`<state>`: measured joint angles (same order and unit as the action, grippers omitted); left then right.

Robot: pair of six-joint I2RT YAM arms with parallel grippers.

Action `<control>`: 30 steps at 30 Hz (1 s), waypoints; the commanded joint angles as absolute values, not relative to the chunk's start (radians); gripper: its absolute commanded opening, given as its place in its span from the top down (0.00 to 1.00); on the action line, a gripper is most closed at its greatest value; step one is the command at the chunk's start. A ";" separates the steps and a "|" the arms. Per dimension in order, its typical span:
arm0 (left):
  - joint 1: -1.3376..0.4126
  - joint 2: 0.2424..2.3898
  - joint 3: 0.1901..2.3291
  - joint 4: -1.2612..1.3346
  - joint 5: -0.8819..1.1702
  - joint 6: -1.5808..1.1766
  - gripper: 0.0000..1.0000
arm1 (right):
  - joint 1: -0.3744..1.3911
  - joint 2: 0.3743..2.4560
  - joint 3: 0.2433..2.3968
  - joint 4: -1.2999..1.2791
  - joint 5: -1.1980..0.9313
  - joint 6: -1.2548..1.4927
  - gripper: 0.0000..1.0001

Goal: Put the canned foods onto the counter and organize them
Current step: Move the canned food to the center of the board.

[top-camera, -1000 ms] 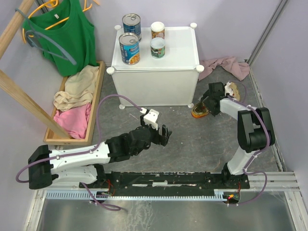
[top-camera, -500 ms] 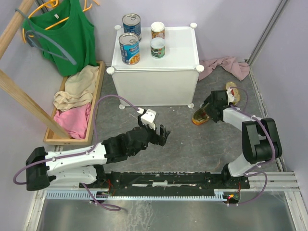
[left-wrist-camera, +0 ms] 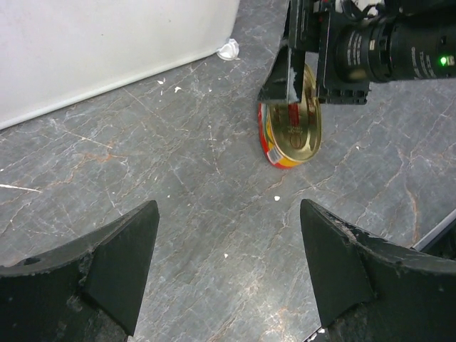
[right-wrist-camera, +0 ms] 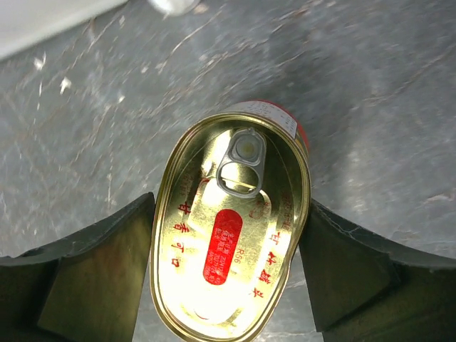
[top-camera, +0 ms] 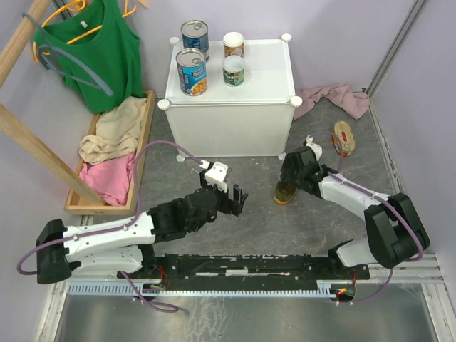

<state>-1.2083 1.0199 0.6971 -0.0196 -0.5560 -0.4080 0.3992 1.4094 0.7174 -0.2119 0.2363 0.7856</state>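
On the desk [top-camera: 260, 82], in its left half, the front tall can [top-camera: 192, 71] stands at the left edge with the rear tall can [top-camera: 194, 34] behind it. The front small can [top-camera: 234, 70] and rear small can [top-camera: 233, 44] stand just to their right. The near oval tin [top-camera: 284, 192] is before the desk's right front corner. The far oval tin [top-camera: 344, 137] lies on the floor right of the desk, and the clothes tray [top-camera: 146, 135] lies left of it.

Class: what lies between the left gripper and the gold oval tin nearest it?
Only flecked grey floor separates the left gripper from that tin, as the left wrist view shows.
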 commanded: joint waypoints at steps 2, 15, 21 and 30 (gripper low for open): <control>-1.212 0.990 0.729 -0.025 -0.607 -0.471 0.13 | 0.506 1.392 0.769 -0.205 0.309 0.684 0.76; -1.213 0.959 0.730 -0.069 -0.634 -0.490 0.14 | 0.690 1.607 0.958 -0.192 0.302 0.515 0.76; -1.212 0.941 0.721 -0.088 -0.653 -0.492 0.14 | 0.733 1.701 1.056 -0.183 0.259 0.448 0.72; -1.212 0.897 0.691 -0.095 -0.687 -0.497 0.14 | 0.766 1.817 1.145 -0.155 0.189 0.359 0.67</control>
